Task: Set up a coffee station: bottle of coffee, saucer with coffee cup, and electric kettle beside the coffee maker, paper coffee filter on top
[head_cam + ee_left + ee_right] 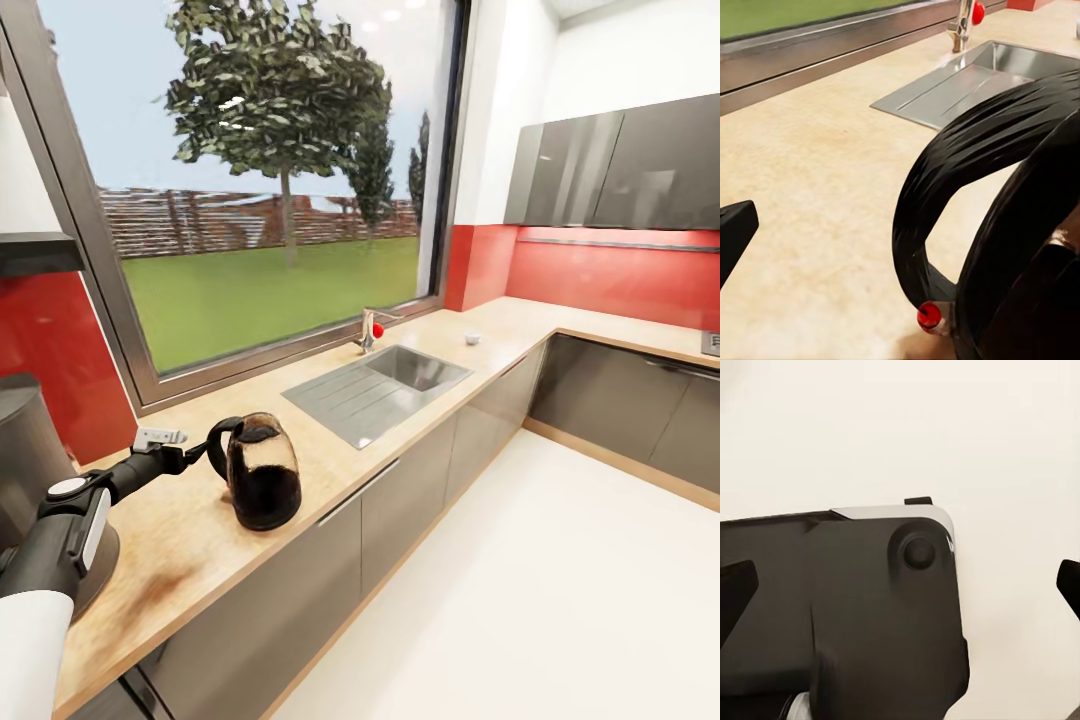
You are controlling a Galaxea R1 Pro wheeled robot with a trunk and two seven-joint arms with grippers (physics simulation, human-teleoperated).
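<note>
At far left of the head view we see a dark grey rounded appliance point(30, 450) on the countertop point(190, 545), partly behind the left arm; we cannot tell what it is. The left arm reaches forward, low over the counter, its gripper point(190, 450) level with the handle of the electric kettle point(262, 470). In the left wrist view one dark fingertip point(733, 229) sits well off to the side of the handle loop point(945, 172), so we read the fingers as spread and not touching it. The kettle stands upright on the counter near its front edge, black, glossy, with a brownish sheen, a looped ribbed handle facing the gripper and a small red button point(929, 315) at the handle's base. Further right lie the steel sink point(385, 385), the faucet point(368, 330) and a small white object point(471, 339). In the right wrist view the right gripper's fingertips point(736, 585) sit at opposite edges, wide apart, above a dark robot part point(840, 615) and pale floor point(945, 427).
</note>
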